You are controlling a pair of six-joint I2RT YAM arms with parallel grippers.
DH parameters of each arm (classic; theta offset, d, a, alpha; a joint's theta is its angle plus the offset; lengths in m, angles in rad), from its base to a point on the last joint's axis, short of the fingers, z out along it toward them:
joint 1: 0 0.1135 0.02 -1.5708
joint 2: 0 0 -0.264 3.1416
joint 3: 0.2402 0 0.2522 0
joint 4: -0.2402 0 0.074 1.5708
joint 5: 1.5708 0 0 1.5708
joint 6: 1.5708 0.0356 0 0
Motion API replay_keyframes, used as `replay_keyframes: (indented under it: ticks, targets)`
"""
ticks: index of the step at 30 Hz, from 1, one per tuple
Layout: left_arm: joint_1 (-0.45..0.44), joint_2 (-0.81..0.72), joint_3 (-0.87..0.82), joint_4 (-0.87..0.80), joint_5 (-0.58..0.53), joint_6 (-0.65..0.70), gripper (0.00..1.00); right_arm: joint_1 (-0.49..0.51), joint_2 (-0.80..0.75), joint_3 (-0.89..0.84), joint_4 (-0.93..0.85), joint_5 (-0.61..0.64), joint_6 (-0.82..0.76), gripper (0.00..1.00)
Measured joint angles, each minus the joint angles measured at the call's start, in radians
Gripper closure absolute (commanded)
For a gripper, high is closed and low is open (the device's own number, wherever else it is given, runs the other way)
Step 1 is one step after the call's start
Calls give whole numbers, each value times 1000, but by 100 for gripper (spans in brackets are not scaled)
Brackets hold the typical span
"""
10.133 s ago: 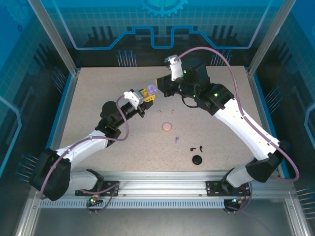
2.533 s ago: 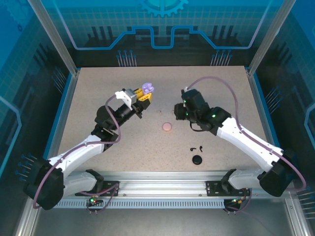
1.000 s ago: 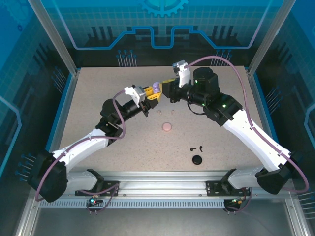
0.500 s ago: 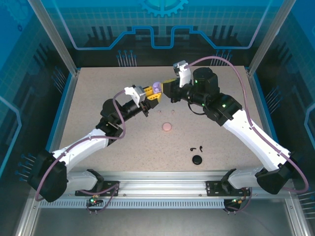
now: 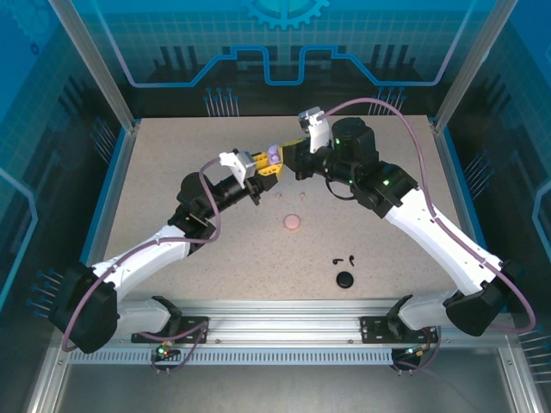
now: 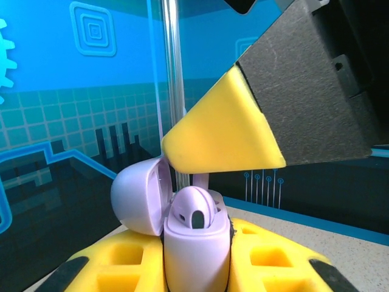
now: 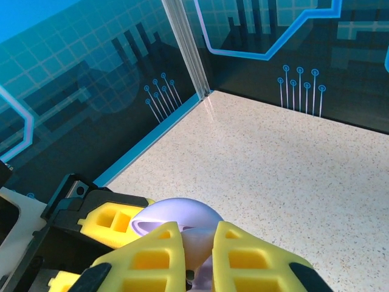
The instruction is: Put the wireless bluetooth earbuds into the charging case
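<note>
Left fingers (image 5: 267, 163): pressed onto the body of the purple case (image 6: 196, 249), which is held clear of the counter (image 5: 172, 198) over its far middle.
Purple case: upright, mouth up, with the lid (image 6: 138, 201) swung open to the left in the left wrist view.
Seated purple earbud (image 6: 193, 214): already lodged in one well, with its head showing above the rim.
Right fingers (image 5: 291, 153): drawn nearly together and judged to be pinching the held purple earbud (image 6: 202, 180). Part of the grip is hidden by the tips.
Key relation: the right fingers stand directly above the open mouth, and the held purple earbud hangs between the tips and the case rim, just beside the seated one.
Long axis: the stem is roughly vertical, in line with the upright case.
Nearer arm: the right arm carries the earbud and the left arm presents the case.
Next move (judgement): a short, straight descent into the free well is called for. A tilted stem could catch the rim or the lid.
Counter: speckled beige. It carries the pink case (image 5: 293, 222), the pale pink earbuds (image 5: 281, 196), the black earbuds (image 5: 343, 258) and the black case (image 5: 345, 280), all well apart from the fingers.
Room: blue printed walls (image 7: 91, 73) and a metal corner post (image 7: 185, 42).
</note>
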Motion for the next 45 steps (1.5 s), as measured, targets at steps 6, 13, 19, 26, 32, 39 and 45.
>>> replay_keyframes:
  ticks: [6,13,19,26,32,39,45]
  targets:
    - [0,2,0,-10,0,1,100,0,3,1,-11,4,-16,89]
    - [-1,2,0,-10,0,3,100,5,-5,0,-21,9,-28,89]
    - [-5,4,0,-10,0,3,100,28,-8,2,-49,36,-55,89]
    - [-5,10,0,-10,-4,3,100,45,8,31,-84,88,-76,79]
    - [-5,11,0,-8,-8,3,100,40,19,56,-122,117,-36,56]
    - [-5,11,0,2,-8,3,100,23,19,87,-147,108,54,44]
    - [-5,11,0,11,-9,3,100,-21,18,118,-147,62,127,37]
